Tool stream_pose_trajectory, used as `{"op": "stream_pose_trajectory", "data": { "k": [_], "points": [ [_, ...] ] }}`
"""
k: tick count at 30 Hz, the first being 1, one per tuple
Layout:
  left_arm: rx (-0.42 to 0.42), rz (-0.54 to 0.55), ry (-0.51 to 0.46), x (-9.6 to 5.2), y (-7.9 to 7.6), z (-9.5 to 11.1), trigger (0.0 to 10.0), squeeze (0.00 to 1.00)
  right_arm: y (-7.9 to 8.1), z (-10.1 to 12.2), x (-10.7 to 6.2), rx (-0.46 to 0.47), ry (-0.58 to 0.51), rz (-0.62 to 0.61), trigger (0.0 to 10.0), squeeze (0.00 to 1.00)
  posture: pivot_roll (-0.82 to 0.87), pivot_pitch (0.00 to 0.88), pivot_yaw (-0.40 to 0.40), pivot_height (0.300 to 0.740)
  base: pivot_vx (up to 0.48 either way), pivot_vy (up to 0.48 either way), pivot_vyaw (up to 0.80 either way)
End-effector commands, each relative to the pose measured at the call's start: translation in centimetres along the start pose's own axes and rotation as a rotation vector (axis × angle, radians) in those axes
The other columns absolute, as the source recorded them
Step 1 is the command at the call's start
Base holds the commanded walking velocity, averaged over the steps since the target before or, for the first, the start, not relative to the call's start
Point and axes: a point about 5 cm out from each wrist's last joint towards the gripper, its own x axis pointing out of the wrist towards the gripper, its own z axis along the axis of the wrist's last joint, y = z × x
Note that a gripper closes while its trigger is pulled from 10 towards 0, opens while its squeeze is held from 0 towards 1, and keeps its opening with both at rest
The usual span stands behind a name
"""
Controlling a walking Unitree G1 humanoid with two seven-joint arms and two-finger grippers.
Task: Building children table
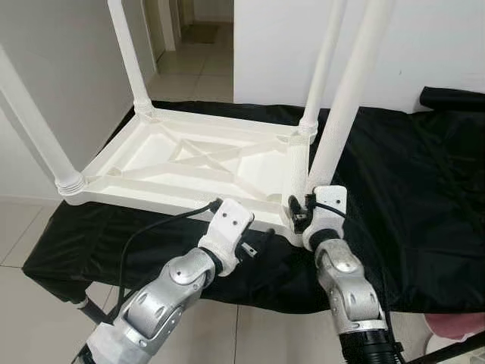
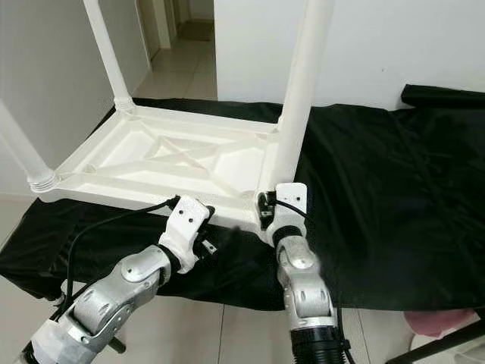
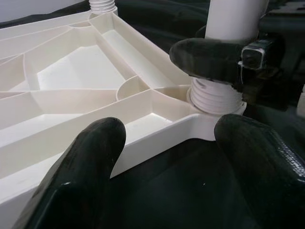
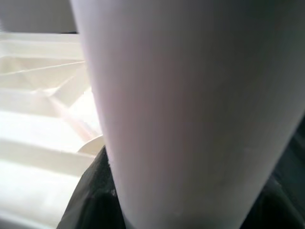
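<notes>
Your right gripper (image 3: 217,59) is closed around the near-right leg (image 1: 342,114) of the upturned white table (image 1: 189,163), gripping low on the leg just above its ribbed threaded collar (image 3: 215,98). In the left wrist view one black finger (image 3: 205,57) wraps across the front of the leg; the right wrist view is mostly the smooth white tube of that leg, very close and blurred.

Your left gripper (image 3: 167,157) is spread wide and holds nothing. Its two black fingertips (image 3: 86,157) sit at the near rim of the table, both to the left of the corner where the leg seats, with black cloth showing between them. You can't tell whether they touch the rim.

The table lies upside down in the centre-left of the head views, its underside a shallow tray of moulded plastic ribs crossing in an X. It rests on a black cloth (image 1: 424,189) draped over a low surface. Three other legs stand upright in their corner sockets: one at far left (image 1: 34,129), one at upper left (image 1: 129,53), one at upper centre (image 1: 324,64). All are plain, slightly tapered white tubes.

A black cable (image 1: 148,231) loops from the left wrist over the cloth edge. Pale tiled floor (image 1: 23,227) lies below, and a white wall (image 1: 424,45) behind.
</notes>
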Motion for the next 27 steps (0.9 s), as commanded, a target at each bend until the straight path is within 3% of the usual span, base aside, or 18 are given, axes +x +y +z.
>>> {"op": "stream_pose_trajectory", "data": {
  "k": [1, 17, 18, 27],
  "points": [
    [0.000, -0.121, 0.018, -0.3, -0.4, -0.3, 10.0, 0.00, -0.3, -1.5, -0.5, 0.053, 0.078, -0.084, 10.0, 0.00, -0.02, 0.026, 0.034, 0.740, 0.000, 0.000, 0.00],
    [0.029, -0.144, 0.037, -0.4, -0.3, -0.7, 10.0, 0.00, -0.5, -0.9, -1.2, 0.050, 0.031, -0.012, 10.0, 0.00, -0.04, 0.002, 0.033, 0.740, 0.000, 0.000, 0.00],
    [0.030, -0.144, 0.035, -0.4, -0.3, -0.6, 10.0, 0.00, -0.5, -0.9, -1.2, 0.049, 0.019, 0.006, 10.0, 1.00, -0.04, 0.003, 0.031, 0.740, 0.000, 0.000, 0.00],
    [0.025, -0.119, 0.022, -0.2, -0.1, -0.4, 10.0, 0.00, -1.2, -0.4, -1.0, -0.008, -0.047, 0.135, 10.0, 1.00, -0.04, 0.008, 0.031, 0.740, 0.000, 0.000, 0.00]
  ]
}}
